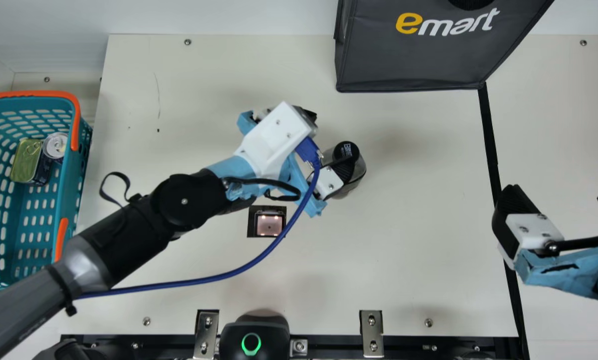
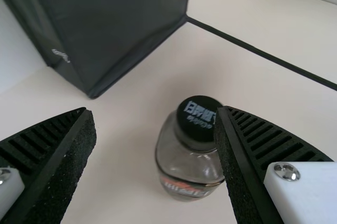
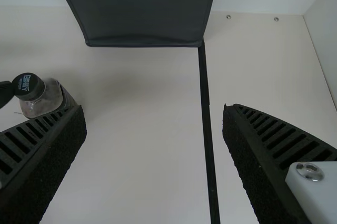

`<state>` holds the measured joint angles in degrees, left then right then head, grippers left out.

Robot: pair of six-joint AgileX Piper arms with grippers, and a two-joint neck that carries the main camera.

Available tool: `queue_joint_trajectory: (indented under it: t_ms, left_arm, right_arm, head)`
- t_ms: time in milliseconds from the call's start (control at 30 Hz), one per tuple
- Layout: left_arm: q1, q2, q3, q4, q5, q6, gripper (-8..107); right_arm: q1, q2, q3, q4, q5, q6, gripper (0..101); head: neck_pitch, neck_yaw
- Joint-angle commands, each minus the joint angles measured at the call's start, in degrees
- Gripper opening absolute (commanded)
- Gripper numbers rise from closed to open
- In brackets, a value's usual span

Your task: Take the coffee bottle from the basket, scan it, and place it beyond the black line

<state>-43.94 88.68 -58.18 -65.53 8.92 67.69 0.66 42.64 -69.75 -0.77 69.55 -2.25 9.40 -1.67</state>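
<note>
Out of the basket (image 1: pixel 28 93), the coffee bottle (image 2: pixel 189 165) stood short of the black line (image 1: pixel 490 145) — left gripper (image 2: pixel 155 112) and right gripper (image 3: pixel 154 109) spread, ungrasping — scan unclear, crossing undone.

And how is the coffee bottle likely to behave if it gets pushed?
The coffee bottle looks stiff, and its smooth, clear walls might prove slippery. Since it stands upright, a push near its dark cap could tip it.

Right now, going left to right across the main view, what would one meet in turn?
Basket, square scanner window, coffee bottle, black line, right end effector.
</note>
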Motion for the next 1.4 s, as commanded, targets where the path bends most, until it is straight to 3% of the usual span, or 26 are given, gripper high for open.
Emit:
queue_joint_trajectory:
  t_ms: [0,633,1367]
  left_arm:
    - [0.5,-0.9,0.6,3.3,-0.6,-4.2,90]
    - [10.9,-10.7,10.9,25.8,-4.7,-25.0,90]
    - [21.9,-20.6,17.5,46.8,-2.1,-46.1,90]
  right_arm:
    - [0.0,0.0,0.0,0.0,0.0,0.0,91]
    - [0.0,0.0,0.0,0.0,0.0,0.0,91]
    - [0.0,0.0,0.0,0.0,0.0,0.0,91]
  head:
    - [-1.5,0.1]
    - [-1.5,0.1]
    - [-1.5,0.1]
